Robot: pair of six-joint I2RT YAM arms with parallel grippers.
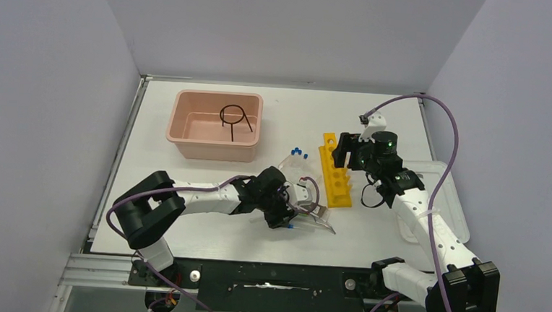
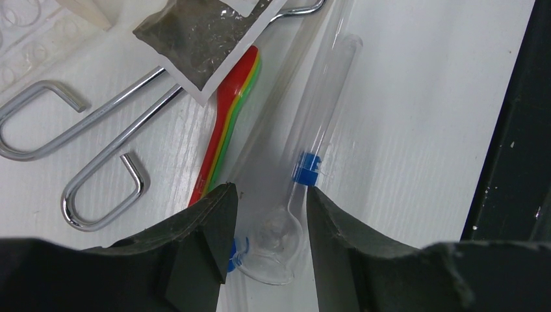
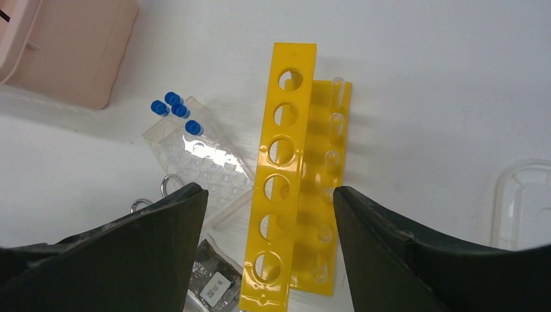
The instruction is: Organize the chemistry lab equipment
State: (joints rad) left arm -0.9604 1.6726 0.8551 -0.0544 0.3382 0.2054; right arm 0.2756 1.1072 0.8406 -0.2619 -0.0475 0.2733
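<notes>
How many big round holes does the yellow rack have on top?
6, in one row along the top plate of the yellow rack, far end to near end. None seem hidden.

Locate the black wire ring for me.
Top view: the black wire ring lies inside the pink tub at the far left, the yellow rack to its right.

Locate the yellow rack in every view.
Top external: yellow rack lies right of centre.
Left wrist: not in it.
Right wrist: centre, running top to bottom.
Shared landmark: blue-capped tubes to its left, in the top and right wrist views.
</notes>
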